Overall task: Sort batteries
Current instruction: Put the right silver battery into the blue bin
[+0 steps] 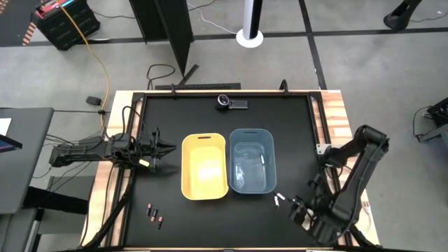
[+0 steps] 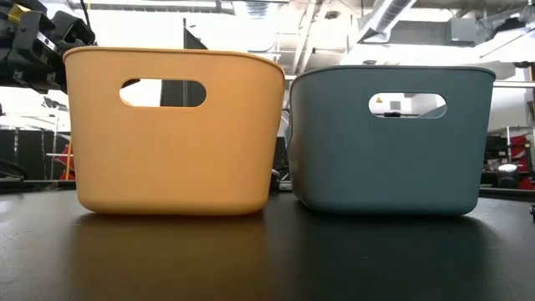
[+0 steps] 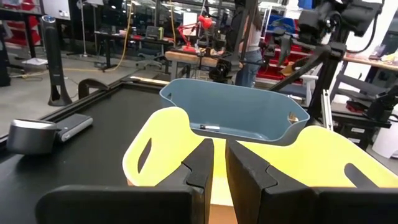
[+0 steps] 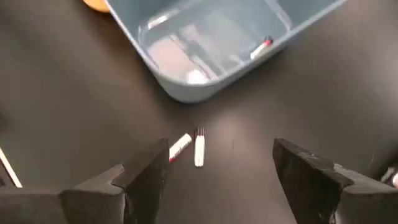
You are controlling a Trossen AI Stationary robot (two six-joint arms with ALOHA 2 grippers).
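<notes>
With its fingers wide and empty above two white batteries (image 4: 189, 148) beside the blue bin (image 4: 205, 43), the right gripper (image 4: 219, 180) may pinch both.

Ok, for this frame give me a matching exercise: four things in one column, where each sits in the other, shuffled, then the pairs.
Things:
1. yellow bin
2. two white batteries
3. dark batteries
4. left gripper

Places:
A. on the table ahead of the open right gripper
B. directly left of the blue bin
C. on the table near the front edge, left of the bins
D. beside the yellow bin's left wall

Pairs: 1-B, 2-A, 3-C, 4-D
</notes>
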